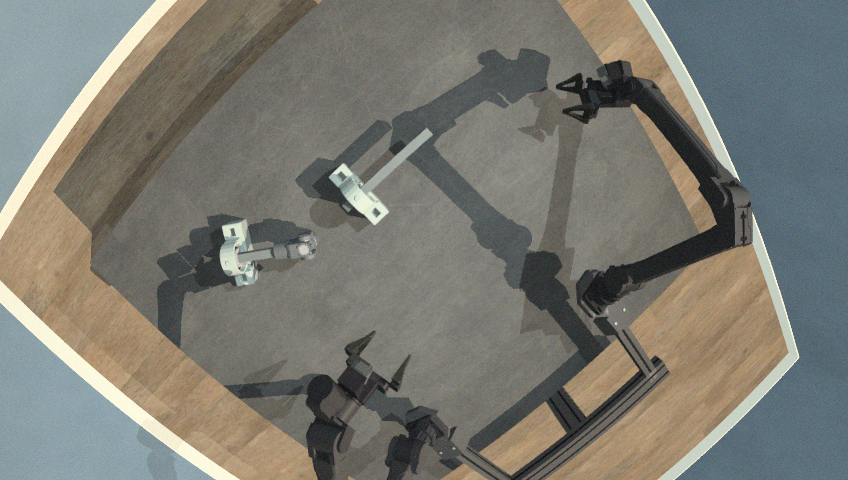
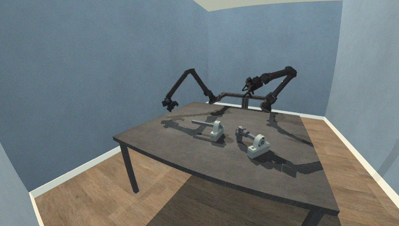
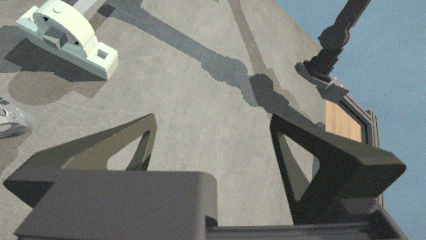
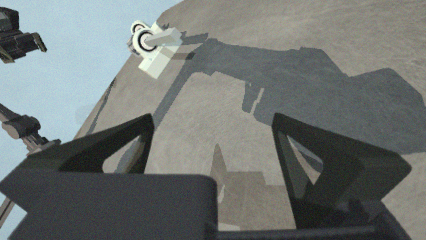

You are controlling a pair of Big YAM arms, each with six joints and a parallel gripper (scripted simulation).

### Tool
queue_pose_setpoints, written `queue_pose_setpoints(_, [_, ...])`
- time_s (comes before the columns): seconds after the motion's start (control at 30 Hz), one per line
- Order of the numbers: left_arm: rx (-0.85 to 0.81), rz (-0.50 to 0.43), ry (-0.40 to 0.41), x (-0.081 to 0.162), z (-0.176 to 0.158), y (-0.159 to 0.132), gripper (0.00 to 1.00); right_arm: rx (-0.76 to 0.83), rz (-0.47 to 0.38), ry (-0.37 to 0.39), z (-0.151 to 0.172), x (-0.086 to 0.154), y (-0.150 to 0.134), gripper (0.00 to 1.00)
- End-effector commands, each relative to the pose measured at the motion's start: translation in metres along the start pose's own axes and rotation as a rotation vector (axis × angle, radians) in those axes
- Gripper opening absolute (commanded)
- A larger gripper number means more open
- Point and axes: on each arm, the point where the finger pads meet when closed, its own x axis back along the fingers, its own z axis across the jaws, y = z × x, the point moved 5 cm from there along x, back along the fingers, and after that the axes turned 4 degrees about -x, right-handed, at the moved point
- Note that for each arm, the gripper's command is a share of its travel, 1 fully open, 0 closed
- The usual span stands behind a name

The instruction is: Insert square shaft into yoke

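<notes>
A grey square shaft (image 1: pixel 395 160) lies through a pale bearing block (image 1: pixel 358 194) near the middle of the table. Its near end stops at the block, apart from the universal joint (image 1: pixel 305 248). The joint's free yoke faces the block, and its other end sits on a round shaft in a second pale block (image 1: pixel 236 252). My left gripper (image 1: pixel 389 346) is open and empty, in the air near the table's front edge, short of both blocks. My right gripper (image 1: pixel 562 98) is open and empty, beyond the shaft's far end. The right wrist view shows that shaft end (image 4: pixel 167 36) head-on.
The arms' black frame (image 1: pixel 601 404) stands at the table's edge on the right. In the left wrist view the first block (image 3: pixel 67 35) is at the top left and a bit of the joint (image 3: pixel 10 122) at the left edge. The table edge is near the right gripper.
</notes>
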Motion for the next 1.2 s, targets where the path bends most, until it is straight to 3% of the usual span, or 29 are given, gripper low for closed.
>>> queue_pose_setpoints(0.0, [-0.005, -0.008, 0.003, 0.002, 0.000, 0.003, 1.00, 0.011, -0.003, -0.002, 0.001, 0.001, 0.005, 1.00])
queue_pose_setpoints(0.57, [-0.005, -0.008, 0.003, 0.002, 0.000, 0.003, 1.00, 0.011, -0.003, -0.002, 0.001, 0.001, 0.005, 1.00])
queue_pose_setpoints(0.67, [-0.005, -0.011, 0.024, -0.009, 0.014, -0.004, 0.66, 0.027, 0.019, 0.023, -0.002, -0.015, 0.006, 0.66])
queue_pose_setpoints(0.73, [-0.009, -0.035, 0.058, -0.017, 0.030, -0.003, 0.63, 0.046, 0.055, 0.034, -0.002, -0.030, 0.009, 0.47])
queue_pose_setpoints(0.83, [-0.006, -0.072, 0.133, -0.036, 0.064, -0.011, 0.63, 0.097, 0.160, 0.054, -0.001, -0.066, 0.013, 0.47])
queue_pose_setpoints(1.03, [0.025, -0.139, 0.333, -0.071, 0.149, -0.044, 0.63, 0.267, 0.491, 0.063, 0.009, -0.160, 0.019, 0.47])
queue_pose_setpoints(1.1, [0.025, -0.139, 0.333, -0.071, 0.149, -0.044, 0.63, 0.267, 0.491, 0.063, 0.009, -0.160, 0.019, 0.47])
queue_pose_setpoints(1.17, [0.026, -0.174, 0.421, -0.077, 0.183, -0.054, 0.63, 0.351, 0.611, 0.067, 0.018, -0.196, 0.023, 0.47])
